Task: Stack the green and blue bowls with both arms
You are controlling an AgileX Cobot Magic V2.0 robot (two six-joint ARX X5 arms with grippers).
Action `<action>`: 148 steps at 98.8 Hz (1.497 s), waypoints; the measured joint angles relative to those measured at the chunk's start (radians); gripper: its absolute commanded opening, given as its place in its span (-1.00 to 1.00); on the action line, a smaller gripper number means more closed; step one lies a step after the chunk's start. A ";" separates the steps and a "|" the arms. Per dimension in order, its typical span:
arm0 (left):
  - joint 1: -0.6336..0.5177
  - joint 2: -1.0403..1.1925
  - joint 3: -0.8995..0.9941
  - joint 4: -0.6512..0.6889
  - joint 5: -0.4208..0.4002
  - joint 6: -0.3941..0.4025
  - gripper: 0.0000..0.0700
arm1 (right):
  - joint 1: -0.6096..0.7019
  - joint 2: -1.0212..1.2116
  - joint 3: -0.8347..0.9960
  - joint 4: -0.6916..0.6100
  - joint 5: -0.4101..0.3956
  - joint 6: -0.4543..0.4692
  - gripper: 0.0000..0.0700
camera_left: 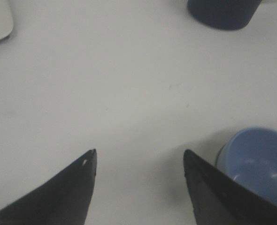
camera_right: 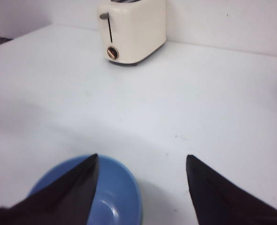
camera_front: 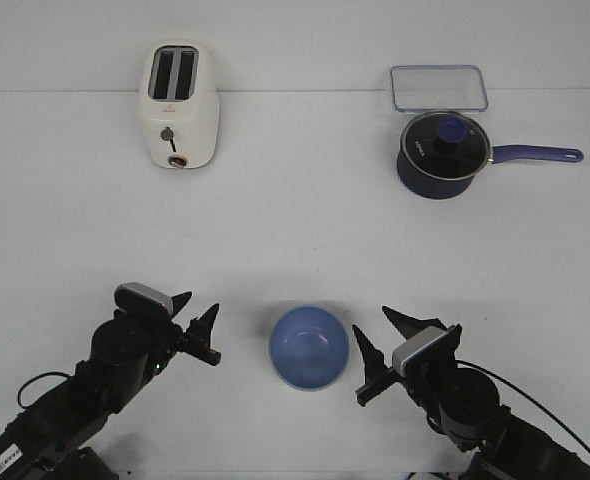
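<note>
Blue bowl (camera_front: 309, 346): plain matt finish, smooth, faint sheen inside. My pincer fingers (camera_right: 63, 197): black, matt, look like plastic. Surface (camera_front: 295, 250): white, smooth, matt. Toaster (camera_front: 179, 104): cream, smooth satin shell. Saucepan (camera_front: 440, 155): dark navy, glossy, with clear glass-like lid. Container (camera_front: 439, 88): clear plastic.
</note>
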 measured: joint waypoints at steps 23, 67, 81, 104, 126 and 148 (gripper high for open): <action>0.000 -0.033 -0.102 0.039 -0.003 -0.020 -0.98 | 0.000 0.002 0.000 -0.032 0.000 -0.002 -0.97; 0.000 -0.051 -0.099 0.051 -0.003 -0.020 -0.96 | 0.000 0.002 0.000 -0.031 -0.003 -0.003 -0.97; 0.000 -0.057 -0.099 0.051 -0.003 -0.020 -0.96 | 0.000 0.002 0.000 -0.031 -0.003 -0.003 -0.97; 0.068 -0.180 -0.104 0.054 -0.002 0.046 -0.96 | 0.000 0.002 0.000 -0.031 -0.003 -0.002 -0.97; 0.385 -0.434 -0.300 0.191 -0.003 0.131 -0.96 | 0.000 0.002 0.000 -0.031 -0.003 -0.003 -0.97; 0.622 -0.663 -0.586 0.277 0.034 0.172 -0.96 | 0.000 0.002 0.000 -0.031 -0.003 -0.002 -0.97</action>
